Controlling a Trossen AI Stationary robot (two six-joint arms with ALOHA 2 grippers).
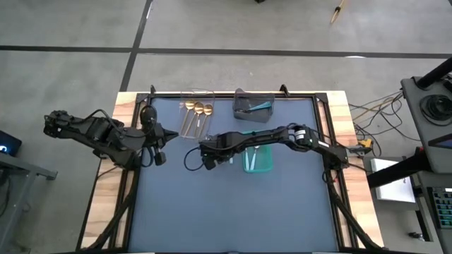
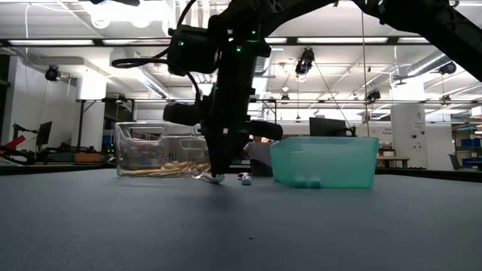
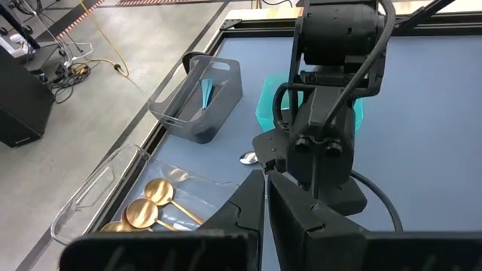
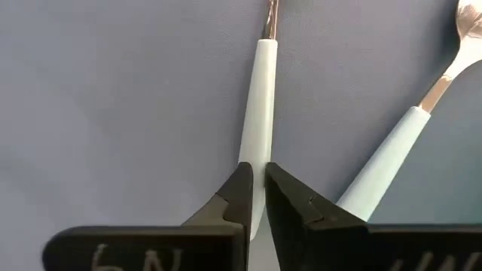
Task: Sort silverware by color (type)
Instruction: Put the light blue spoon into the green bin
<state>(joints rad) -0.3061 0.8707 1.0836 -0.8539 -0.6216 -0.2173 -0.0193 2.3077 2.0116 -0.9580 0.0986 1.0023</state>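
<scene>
Right gripper (image 4: 257, 188): closing on pale-blue plastic handle of silver-bowled spoon (image 4: 257, 105), mid-table.
Risk: thin tip-pinch, may swivel or drop when lifted.
Neighbour: second pale-blue-handled spoon (image 4: 388, 162) just beside, could get nudged.
Left gripper (image 3: 265, 218): shut, empty, near table's left edge.

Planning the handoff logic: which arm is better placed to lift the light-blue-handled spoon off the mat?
The right. The right gripper is already closing on the handle of a light-blue-handled spoon lying on the mat, beside the teal bin. The left gripper waits shut and empty near the clear bin.
</scene>
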